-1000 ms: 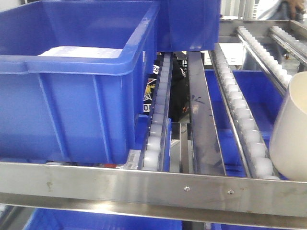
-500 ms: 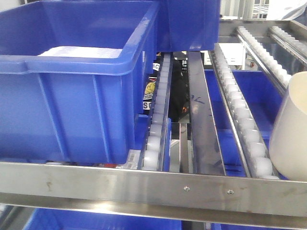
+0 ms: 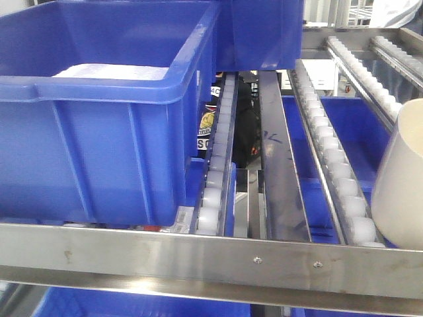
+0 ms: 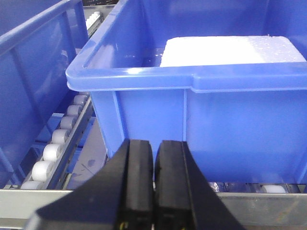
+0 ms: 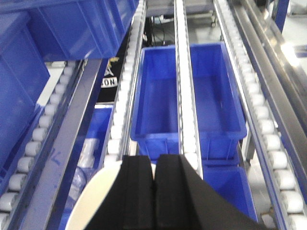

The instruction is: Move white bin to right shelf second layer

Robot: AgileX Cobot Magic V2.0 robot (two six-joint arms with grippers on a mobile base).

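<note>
Large blue crates fill the left of the front view, one holding a flat white slab inside. More blue crates sit on a lower level, seen through gaps between steel rails. Behind the racking a dark figure or garment with printed lettering shows through (too blurred to read). A bright glare falls on steel at the right edge; pale structures stand at the far top right.
</note>
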